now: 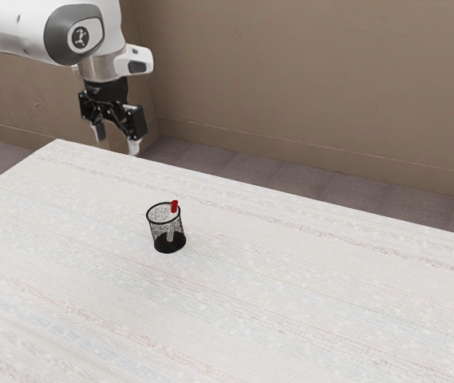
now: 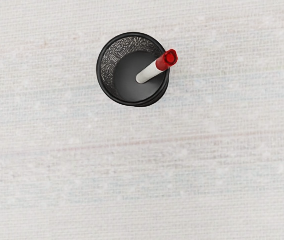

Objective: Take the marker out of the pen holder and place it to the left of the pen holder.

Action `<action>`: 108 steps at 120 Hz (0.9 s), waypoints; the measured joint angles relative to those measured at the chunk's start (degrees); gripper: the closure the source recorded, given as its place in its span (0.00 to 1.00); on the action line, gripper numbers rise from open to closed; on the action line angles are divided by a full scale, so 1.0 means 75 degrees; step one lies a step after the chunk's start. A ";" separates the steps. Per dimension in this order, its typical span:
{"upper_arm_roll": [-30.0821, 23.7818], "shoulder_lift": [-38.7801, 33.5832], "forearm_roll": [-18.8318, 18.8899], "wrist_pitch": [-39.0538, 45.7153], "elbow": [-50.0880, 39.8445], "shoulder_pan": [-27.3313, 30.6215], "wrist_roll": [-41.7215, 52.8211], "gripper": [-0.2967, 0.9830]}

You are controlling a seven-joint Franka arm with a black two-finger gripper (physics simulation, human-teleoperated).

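status: nothing of the task done as things lie now. gripper [image 1: 117, 142] is up in the air, fingers apart, nothing between them. the marker [image 1: 175, 207] is in the pen holder [image 1: 159, 232], which stands upright on the table [image 1: 290, 295], below the gripper and well apart from it, farther out from the arm base.

marker pose: tilted, low end down on the holder floor, red cap up past the rim, barrel leaning at the rim. cap is the part nearest gripper height, so that's likely the grab point.

left to do, all of it: get over the cap, line the fingers up across the barrel, come down, close, lift straight until the low end is out past the rim, shift to the holder's left, lower, let go, back off. call it zero percent on the object side, with just the open fingers ready.

step in hand, my read: approach. next move wants travel out and down toward the cap, keeping both fingertips off the rim.

risks: holder looks light, a rim bump could tip or drag it. tilted barrel may twist in the grip. once released, marker could roll on the table.
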 joint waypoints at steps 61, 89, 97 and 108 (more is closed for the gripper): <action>-0.0106 0.0811 0.0793 0.0430 -0.0575 -0.0577 0.2897 0.23; -0.0124 0.1908 0.0755 0.0996 -0.0410 -0.0664 0.4765 0.23; -0.0127 0.2181 0.0702 0.1121 -0.0232 -0.0689 0.5180 0.23; -0.0113 0.2591 0.0706 0.1241 0.0186 -0.0656 0.5681 0.23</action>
